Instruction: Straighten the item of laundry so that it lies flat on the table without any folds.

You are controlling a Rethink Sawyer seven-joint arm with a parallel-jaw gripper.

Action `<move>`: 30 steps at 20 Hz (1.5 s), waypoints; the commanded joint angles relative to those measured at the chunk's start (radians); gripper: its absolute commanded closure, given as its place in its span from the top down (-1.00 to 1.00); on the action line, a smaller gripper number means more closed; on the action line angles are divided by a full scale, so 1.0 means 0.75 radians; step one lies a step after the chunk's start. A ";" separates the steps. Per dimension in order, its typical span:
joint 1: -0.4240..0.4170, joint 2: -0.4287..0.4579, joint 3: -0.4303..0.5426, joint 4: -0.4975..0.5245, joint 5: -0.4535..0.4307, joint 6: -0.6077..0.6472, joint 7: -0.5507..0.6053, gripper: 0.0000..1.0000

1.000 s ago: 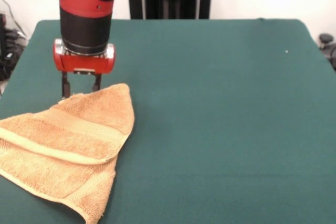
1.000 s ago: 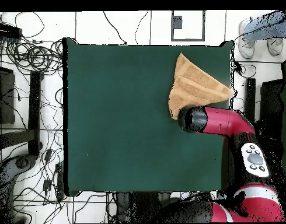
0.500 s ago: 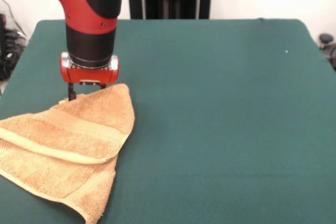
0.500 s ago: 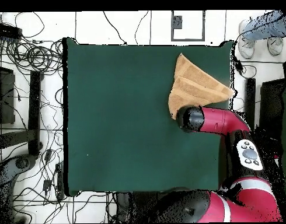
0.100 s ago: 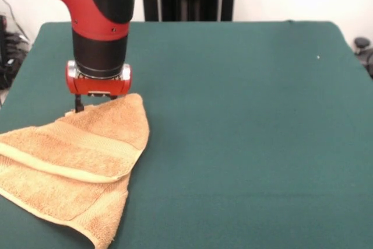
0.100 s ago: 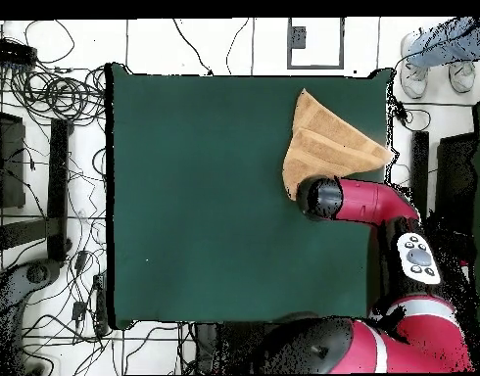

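- the table (image 5: pixel 245 144) fills most of the front view; its near edge is cut off by the bottom of the picture, and its left edge runs out of the picture lower down, while the overhead view shows its whole green top (image 6: pixel 205 196)
- the arm (image 5: pixel 87 4) comes in from the top left of the front view, its upper part cut off at the picture's edge; from overhead its red and black body (image 6: pixel 366 206) covers the lower part of the table's right edge
- the towel (image 5: pixel 76 155) lies folded over itself at the front view's lower left, a rough wedge with its peak pointing at the wrist; the folded-over layer hides what is under it, and its left part runs out of the picture
- from overhead the towel (image 6: pixel 322 147) sits in the table's top right corner, one tip reaching the right edge; its lower tip vanishes under the arm's round wrist
- a border band crosses the upper layer in the front view; no tag can be made out in either view
- the gripper (image 5: pixel 93 104) is down at the towel's peak, at the far side of the cloth; one dark finger (image 5: pixel 77 105) shows just left of the peak, the other is hidden behind the cloth and under the red wrist plate, so i cannot tell how far the jaws are spread or whether they have cloth between them
- a person's shoes and trouser leg (image 6: pixel 435 59) show at the overhead view's top right corner, mostly cut off
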 commanded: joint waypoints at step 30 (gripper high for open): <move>-0.045 -0.133 0.380 -0.033 -0.040 0.698 -0.327 1.00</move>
